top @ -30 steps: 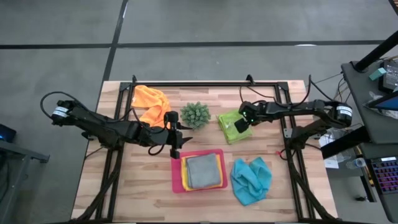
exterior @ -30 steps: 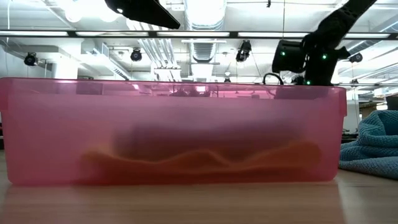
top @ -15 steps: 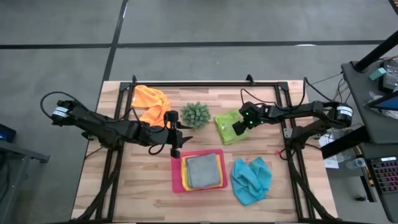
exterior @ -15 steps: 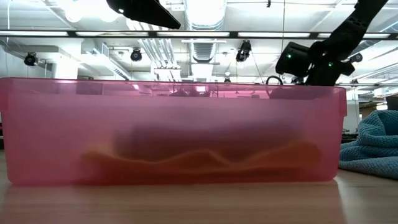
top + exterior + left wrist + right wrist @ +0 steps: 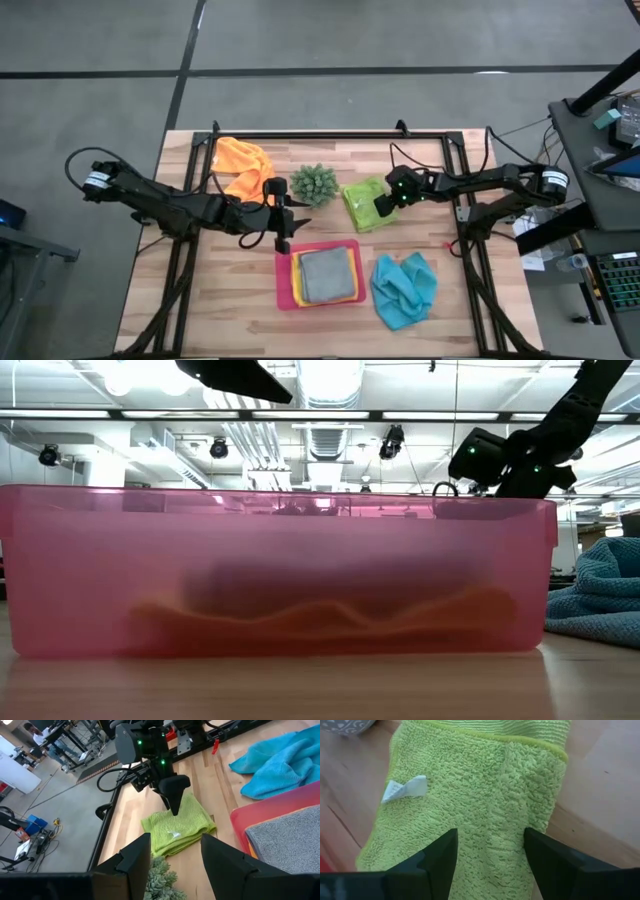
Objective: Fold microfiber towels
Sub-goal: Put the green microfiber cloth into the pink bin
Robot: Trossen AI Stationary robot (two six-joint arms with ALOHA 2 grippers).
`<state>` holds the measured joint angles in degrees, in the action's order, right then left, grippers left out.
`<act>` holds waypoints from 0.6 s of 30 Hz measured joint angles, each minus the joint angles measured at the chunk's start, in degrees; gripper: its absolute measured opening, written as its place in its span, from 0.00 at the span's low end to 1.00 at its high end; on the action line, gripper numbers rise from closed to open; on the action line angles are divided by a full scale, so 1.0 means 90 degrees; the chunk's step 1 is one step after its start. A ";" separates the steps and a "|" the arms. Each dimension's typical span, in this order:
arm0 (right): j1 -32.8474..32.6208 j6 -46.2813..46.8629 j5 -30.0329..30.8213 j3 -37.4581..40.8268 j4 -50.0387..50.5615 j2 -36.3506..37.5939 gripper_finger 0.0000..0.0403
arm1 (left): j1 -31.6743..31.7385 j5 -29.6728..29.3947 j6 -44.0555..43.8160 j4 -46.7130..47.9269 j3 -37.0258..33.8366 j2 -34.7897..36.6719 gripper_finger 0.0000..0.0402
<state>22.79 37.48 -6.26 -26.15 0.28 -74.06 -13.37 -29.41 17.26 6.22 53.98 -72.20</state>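
Left gripper [image 5: 279,222] hangs open and empty, orange towel [image 5: 243,166] behind it, plant [image 5: 314,184] just to its right. Pink tray [image 5: 284,287] right in front of it holds the grey towel [image 5: 325,275] stacked on a yellow towel [image 5: 297,291]. Right gripper [image 5: 383,203] is open, fingers [image 5: 434,862] spread just over the folded lime green towel [image 5: 364,200], gripping nothing; towel's long axis runs front to back, white tag [image 5: 405,788] up. Blue towel [image 5: 404,288] lies crumpled in front of it. Since the earlier frame this gripper and the green towel shifted slightly left.
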 joint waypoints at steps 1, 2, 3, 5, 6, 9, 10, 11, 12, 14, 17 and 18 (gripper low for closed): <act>0.0004 0.0004 -0.0106 -0.0010 -0.0018 -0.0002 0.54 | 0.0004 0.0000 0.0000 0.0000 0.0000 0.0000 0.40; 0.0010 0.0002 -0.0270 -0.0037 -0.0031 -0.0007 0.54 | 0.0014 0.0000 0.0000 0.0000 0.0000 0.0000 0.40; 0.0006 -0.0010 -0.0448 -0.0069 -0.0030 -0.0001 0.54 | 0.0021 0.0000 0.0000 0.0000 0.0000 0.0000 0.40; -0.0005 -0.0037 -0.0638 -0.0136 0.0006 0.0053 0.54 | 0.0032 0.0000 0.0000 0.0000 0.0000 0.0000 0.40; 0.0006 -0.0052 -0.0637 -0.0180 0.0061 0.0092 0.54 | 0.0034 0.0000 0.0000 0.0000 0.0000 0.0000 0.40; 0.0092 -0.0114 -0.0460 -0.0317 0.0436 0.0198 0.54 | 0.0032 0.0000 -0.0002 0.0002 0.0000 0.0000 0.40; 0.0103 -0.0115 -0.0324 -0.0361 0.0597 0.0231 0.54 | 0.0032 0.0000 -0.0002 0.0001 0.0000 0.0000 0.40; 0.0121 -0.0115 -0.0160 -0.0409 0.0744 0.0269 0.54 | 0.0032 0.0000 -0.0002 0.0000 0.0000 0.0000 0.40; 0.0130 -0.0116 0.0000 -0.0446 0.0865 0.0297 0.54 | 0.0032 0.0000 -0.0002 0.0000 0.0000 0.0000 0.40; 0.0140 -0.0114 0.0189 -0.0472 0.0939 0.0302 0.54 | 0.0034 0.0000 -0.0002 -0.0007 0.0000 0.0000 0.40; 0.0138 -0.0100 0.0197 -0.0459 0.0761 0.0186 0.54 | 0.0034 0.0000 -0.0002 -0.0033 0.0000 0.0000 0.40; 0.0135 -0.0098 0.0192 -0.0459 0.0720 0.0128 0.54 | 0.0036 0.0000 -0.0002 -0.0052 0.0000 0.0000 0.40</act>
<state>24.00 36.59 -4.54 -30.28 6.77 -72.91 -13.05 -29.41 17.23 5.75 53.98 -72.20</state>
